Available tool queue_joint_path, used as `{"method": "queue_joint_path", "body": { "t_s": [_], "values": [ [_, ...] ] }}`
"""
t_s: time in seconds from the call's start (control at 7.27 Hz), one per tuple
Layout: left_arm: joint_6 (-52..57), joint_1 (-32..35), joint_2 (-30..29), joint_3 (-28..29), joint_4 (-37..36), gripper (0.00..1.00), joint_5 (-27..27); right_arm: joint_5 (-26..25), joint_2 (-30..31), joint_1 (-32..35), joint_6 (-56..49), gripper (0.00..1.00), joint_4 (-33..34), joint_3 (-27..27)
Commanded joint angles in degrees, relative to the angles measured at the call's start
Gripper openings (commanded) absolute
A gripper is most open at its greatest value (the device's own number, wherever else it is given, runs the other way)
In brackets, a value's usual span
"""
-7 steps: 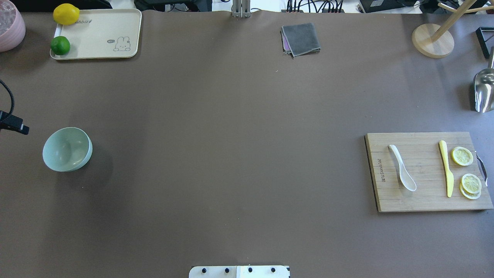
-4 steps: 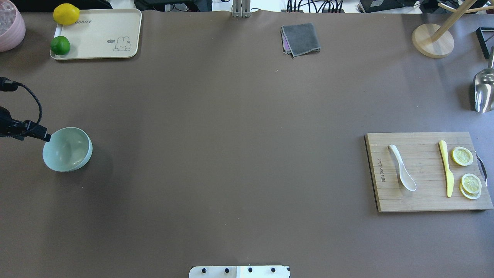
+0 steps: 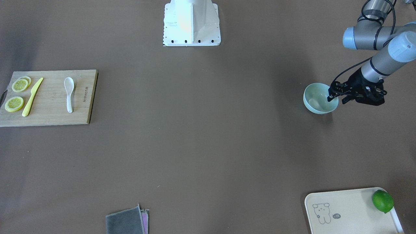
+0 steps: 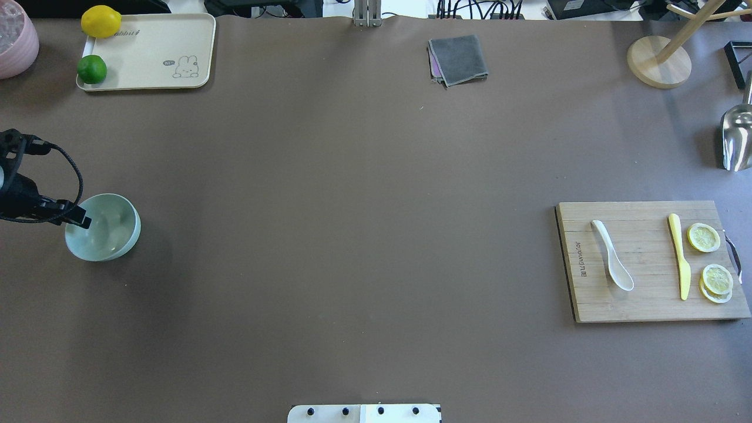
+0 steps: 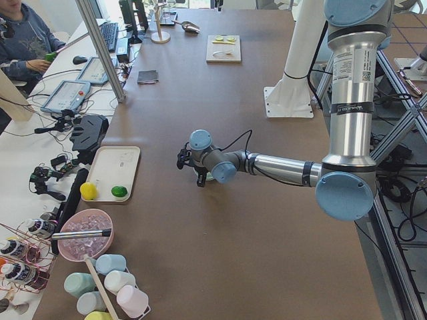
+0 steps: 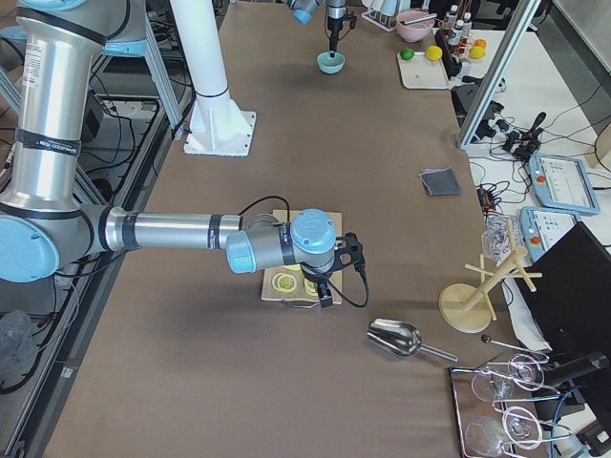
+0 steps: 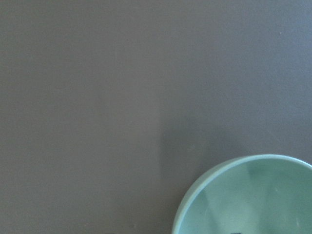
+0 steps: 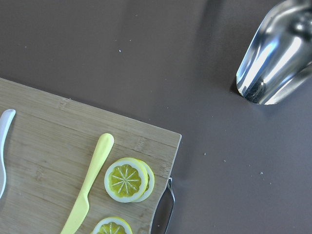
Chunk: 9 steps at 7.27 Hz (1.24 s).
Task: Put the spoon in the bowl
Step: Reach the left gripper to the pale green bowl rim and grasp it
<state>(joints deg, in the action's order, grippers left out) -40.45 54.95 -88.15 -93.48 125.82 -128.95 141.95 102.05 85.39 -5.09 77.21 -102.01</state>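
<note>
The white spoon [image 4: 612, 262] lies on the wooden cutting board [image 4: 646, 308] at the right, scoop toward the robot; it also shows in the front-facing view [image 3: 69, 94]. The mint-green bowl [image 4: 111, 235] stands at the far left. My left gripper [image 3: 334, 95] points almost straight down at the table's left, its fingers look spread, and its tip is over the bowl's near rim [image 3: 317, 101]. The bowl fills the left wrist view's lower right corner [image 7: 253, 200]. My right gripper [image 6: 326, 291] hovers over the board's lemon-slice end; it is open.
A yellow knife [image 4: 678, 255] and lemon slices [image 4: 704, 238] lie on the board beside the spoon. A metal scoop [image 4: 737, 138] and a wooden stand [image 4: 658, 61] are at the far right. A cream tray [image 4: 153, 53] with lemon and lime and a grey cloth [image 4: 458, 59] are at the back.
My left gripper has moved in from the table's left edge toward the bowl and now reaches over its rim. The spoon and the bowl have not moved.
</note>
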Motion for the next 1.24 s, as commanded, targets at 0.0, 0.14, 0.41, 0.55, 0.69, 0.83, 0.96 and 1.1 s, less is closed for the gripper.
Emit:
{"method": "queue_joint_path", "body": {
  "t_s": [0.0, 0.14, 0.41, 0.55, 0.69, 0.83, 0.96, 1.1],
  "values": [
    [-0.33, -0.28, -0.09, 1.11, 1.97, 0.01, -0.07, 1.83, -0.45, -1.19, 1.65, 1.0, -0.04, -0.29],
    [-0.59, -0.28, -0.79, 0.5, 1.89, 0.0, -0.5, 1.75, -0.45, -2.41, 4.88, 1.0, -0.04, -2.38],
    [-10.7, -0.28, -4.9, -2.74, 1.27, 0.0, -0.68, 1.31, -0.8, -6.88, 13.75, 0.99, -0.04, -5.12],
    [-16.62, -0.72, -8.23, -3.72, 0.92, 0.0, -0.68, 1.05, -1.24, -9.25, 17.1, 0.99, -0.13, -6.0],
    [-21.81, -2.81, -11.57, -3.64, 0.48, 0.0, -0.34, 0.96, -2.37, -10.32, 21.05, 0.99, -0.22, -6.44],
    [-27.26, -3.96, -16.83, -3.9, -2.74, 0.0, -0.07, -1.74, -4.12, -12.86, 26.05, 0.99, -0.39, -7.49],
    [-30.1, -6.15, -21.23, -5.12, -8.25, 0.0, 1.67, -4.2, -4.66, -16.01, 29.58, 0.99, -2.31, -7.5],
    [-31.52, -9.83, -23.8, -7.48, -15.36, 0.0, 6.56, -7.97, -5.37, -19.87, 34.75, 0.99, -4.33, -7.76]
  ]
}}
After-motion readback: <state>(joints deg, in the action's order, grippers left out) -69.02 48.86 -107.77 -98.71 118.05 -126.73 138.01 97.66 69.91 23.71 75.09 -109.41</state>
